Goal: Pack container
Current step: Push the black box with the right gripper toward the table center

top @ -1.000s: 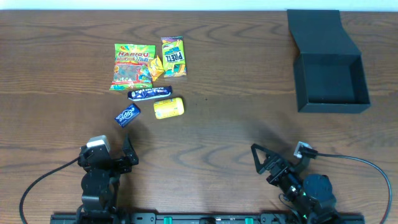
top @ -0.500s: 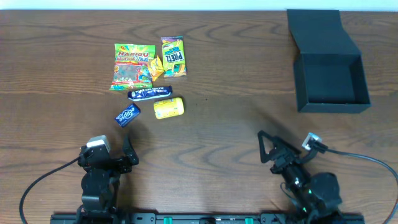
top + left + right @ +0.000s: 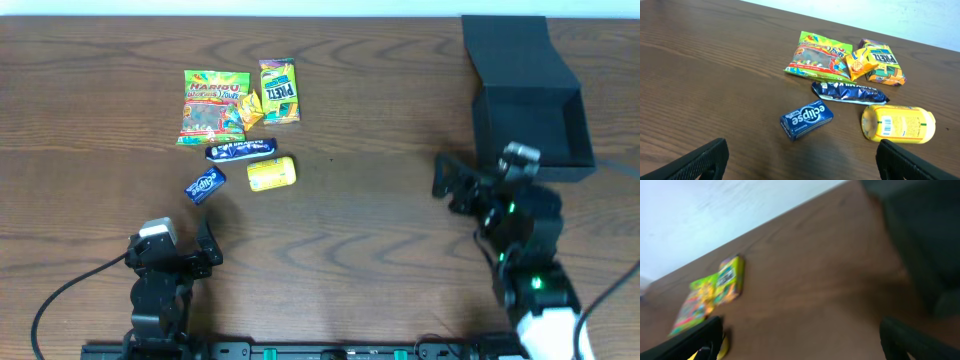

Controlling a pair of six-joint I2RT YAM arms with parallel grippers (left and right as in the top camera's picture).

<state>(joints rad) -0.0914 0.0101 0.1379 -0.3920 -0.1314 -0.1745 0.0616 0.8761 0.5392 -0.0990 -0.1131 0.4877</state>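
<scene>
Near edge, far left: left gripper (image 3: 178,248), fingers spread wide, nothing between them, touching nothing, pointed across the table (image 3: 350,230) toward the snacks.

Just ahead of it, a loose cluster. Nearest, a blue Eclipse box (image 3: 204,185), lying by itself. Farther back, a Haribo bag (image 3: 213,107), with a small orange packet (image 3: 250,107) touching its right edge and a green-and-yellow Pretz pack (image 3: 279,90) just right of that. Between those and the Eclipse box, a dark blue bar wrapper (image 3: 241,149), and just beside it a yellow tub (image 3: 271,172) on its side.

Right of centre: right gripper (image 3: 476,172), fingers equally wide apart, holding nothing, reaching out beside the near-left corner of the container (image 3: 530,125). From overhead, overlapping that corner; touching the wall or not, impossible to tell. Wrist view blurred, with a dark mass at upper right and the two fingertips apart at the bottom corners.

Far right corner: the container, matte black, open, hinged flap lid (image 3: 510,50) laid back toward the far edge, well apart from the snacks.
</scene>
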